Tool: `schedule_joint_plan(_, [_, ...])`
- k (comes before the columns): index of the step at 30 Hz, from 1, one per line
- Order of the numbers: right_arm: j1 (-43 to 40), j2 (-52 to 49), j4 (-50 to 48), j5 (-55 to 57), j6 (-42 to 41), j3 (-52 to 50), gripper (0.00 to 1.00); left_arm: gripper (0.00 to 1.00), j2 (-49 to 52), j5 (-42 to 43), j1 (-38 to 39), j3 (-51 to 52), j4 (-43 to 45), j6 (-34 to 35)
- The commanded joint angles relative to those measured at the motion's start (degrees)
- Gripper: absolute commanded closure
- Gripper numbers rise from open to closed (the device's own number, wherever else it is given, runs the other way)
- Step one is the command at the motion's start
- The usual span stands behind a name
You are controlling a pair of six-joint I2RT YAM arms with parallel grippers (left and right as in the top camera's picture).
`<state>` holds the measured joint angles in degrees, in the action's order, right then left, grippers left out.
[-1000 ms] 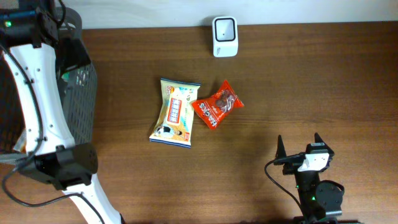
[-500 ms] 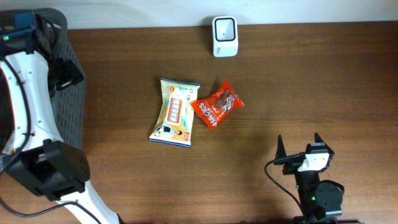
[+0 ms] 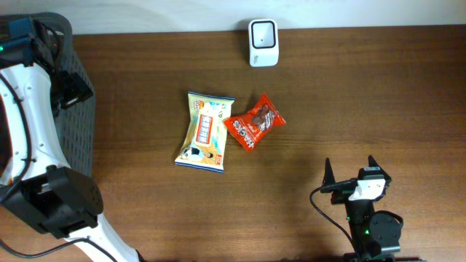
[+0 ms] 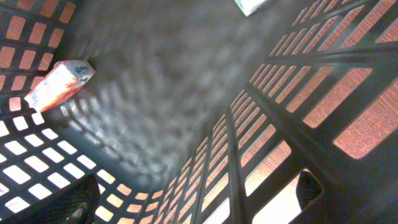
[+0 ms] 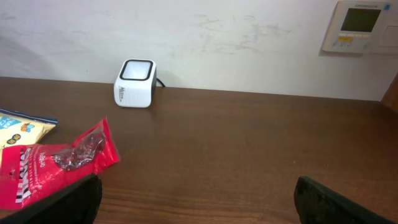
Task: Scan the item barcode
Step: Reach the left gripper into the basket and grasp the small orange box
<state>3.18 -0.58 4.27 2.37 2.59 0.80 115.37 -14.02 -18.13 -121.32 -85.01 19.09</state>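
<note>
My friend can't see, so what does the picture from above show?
A yellow plastic snack bag and a red crinkly snack packet lie side by side on a brown wooden table. A small white box-shaped barcode scanner stands at the far edge, and the open right gripper sits near the front edge.

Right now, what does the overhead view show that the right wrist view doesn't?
Only overhead: the dark mesh plastic basket at the table's left edge. Only right wrist: the beige wall control panel with a small screen. Both: the white cube-shaped barcode scanner, the red crinkled snack packet, the brown wooden table, and the yellow snack packet, though the wrist view's edge cuts that one off.
</note>
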Motion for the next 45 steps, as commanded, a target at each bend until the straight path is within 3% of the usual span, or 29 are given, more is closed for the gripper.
schedule_joint_plan(1, [-0.31, 0.33, 0.2, 0.7, -0.02, -0.48, 0.02, 0.01, 3.98, -2.95, -2.29, 3.54, -0.74, 1.25])
schedule_joint_plan(12, [-0.31, 0.33, 0.2, 0.7, -0.02, -0.48, 0.02, 0.0, 4.02, -4.79, -2.29, 8.72, 0.61, 1.29])
schedule_joint_plan(17, [-0.31, 0.33, 0.2, 0.7, -0.02, -0.48, 0.02, 0.01, 4.02, -12.63, -2.29, 12.41, 3.52, 1.29])
schedule_joint_plan(21, [-0.31, 0.33, 0.2, 0.7, -0.02, -0.48, 0.02, 0.01, 4.0, -13.46, -2.29, 12.15, 5.31, 1.25])
schedule_joint_plan(25, [-0.31, 0.33, 0.2, 0.7, -0.02, -0.48, 0.02, 0.01, 3.78, -12.04, -2.27, 6.71, 2.12, 1.25])
schedule_joint_plan(27, [-0.31, 0.33, 0.2, 0.7, -0.02, -0.48, 0.02, 0.0, 3.5, -7.37, -2.27, 2.23, 0.31, 0.87])
schedule_joint_plan(31, [-0.31, 0.33, 0.2, 0.7, -0.02, -0.48, 0.02, 0.0, 1.64, 8.5, -2.27, -5.16, -0.2, -7.65])
schedule_joint_plan(33, [-0.31, 0.33, 0.2, 0.7, -0.02, -0.48, 0.02, 0.0, 0.22, 11.56, -2.27, -9.07, -1.31, -8.57])
schedule_joint_plan(37, [-0.31, 0.33, 0.2, 0.7, -0.02, -0.48, 0.02, 0.0, -3.65, 11.72, -2.29, -17.79, -4.31, -8.57])
schedule_joint_plan(41, [-0.31, 0.33, 0.2, 0.7, -0.02, -0.48, 0.02, 0.07, -6.34, 8.44, -3.56, -20.92, -3.21, -8.2])
schedule_joint_plan(43, [-0.31, 0.33, 0.2, 0.7, -0.02, -0.48, 0.02, 0.08, -6.34, -0.76, -6.84, -20.87, -2.21, -1.03])
schedule_joint_plan(45, [-0.31, 0.33, 0.2, 0.7, -0.02, -0.48, 0.02, 0.14, -5.97, -3.23, -9.79, -20.5, -1.9, 1.27])
